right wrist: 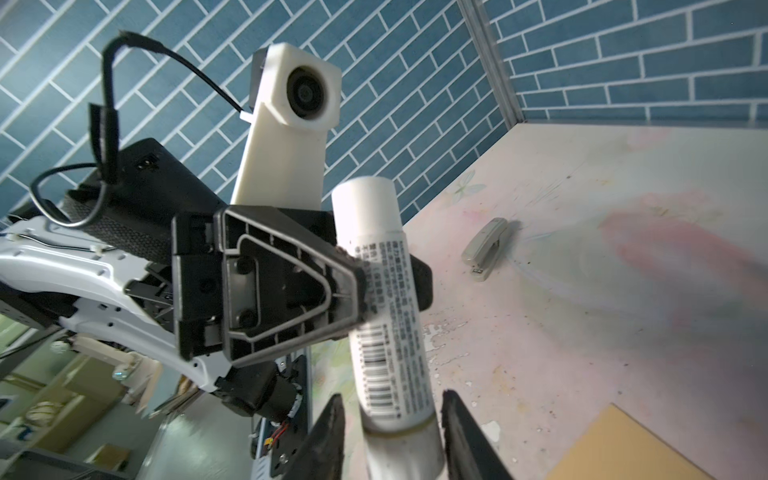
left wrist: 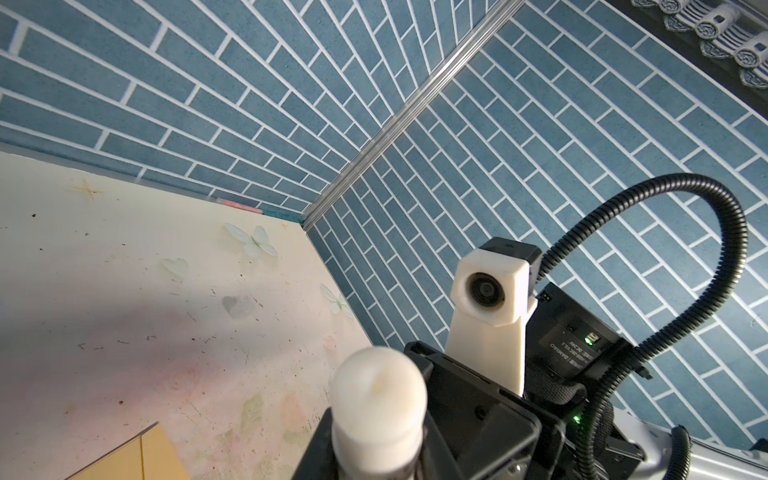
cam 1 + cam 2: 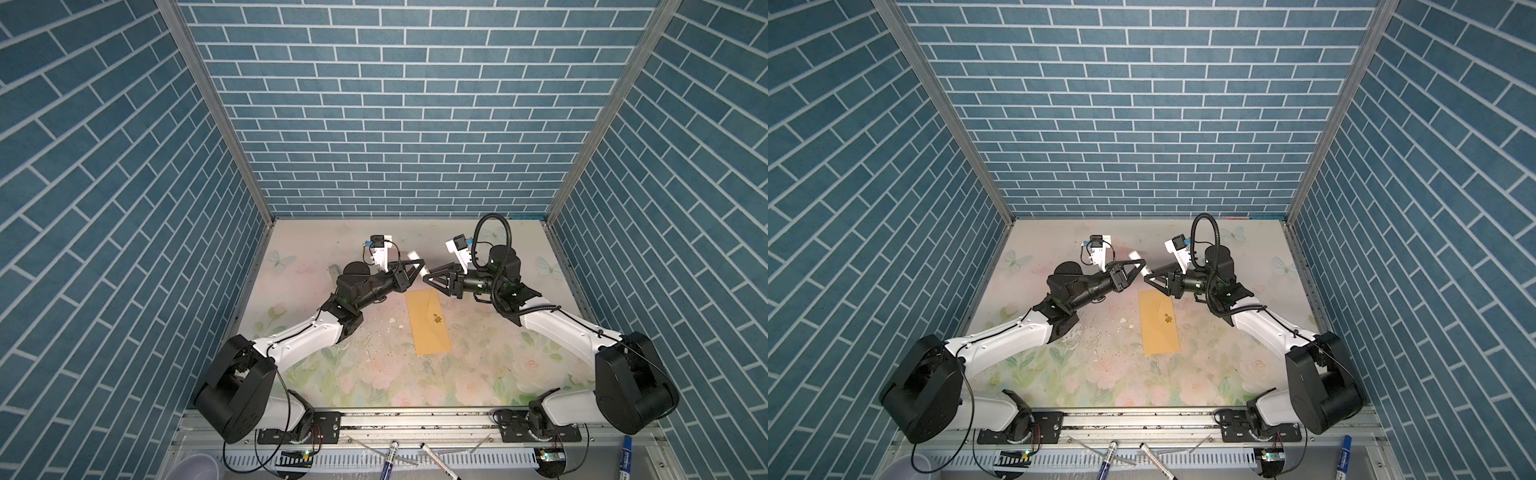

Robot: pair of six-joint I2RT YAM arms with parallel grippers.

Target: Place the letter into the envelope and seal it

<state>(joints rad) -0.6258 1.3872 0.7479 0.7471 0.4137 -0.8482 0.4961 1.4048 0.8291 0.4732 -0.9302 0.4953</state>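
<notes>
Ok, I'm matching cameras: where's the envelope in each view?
Both top views: envelope lies flat, centre, just below the glue stick.
Left wrist: one corner, at the frame edge beside the glue stick.
Right wrist: one corner, at the frame edge beside the glue stick.
Shared landmark: the glue stick.

The glue stick [image 1: 386, 316], centre of the right wrist view, bears a barcode and dense small print, too fine to read. The motor housing [image 2: 575, 347], lower right of the left wrist view, carries inverted white lettering, "DAMIAO" legible. The envelope [image 3: 424, 332], mid-frame in both top views, bears a gold flower-like sticker [image 3: 437, 318].
</notes>
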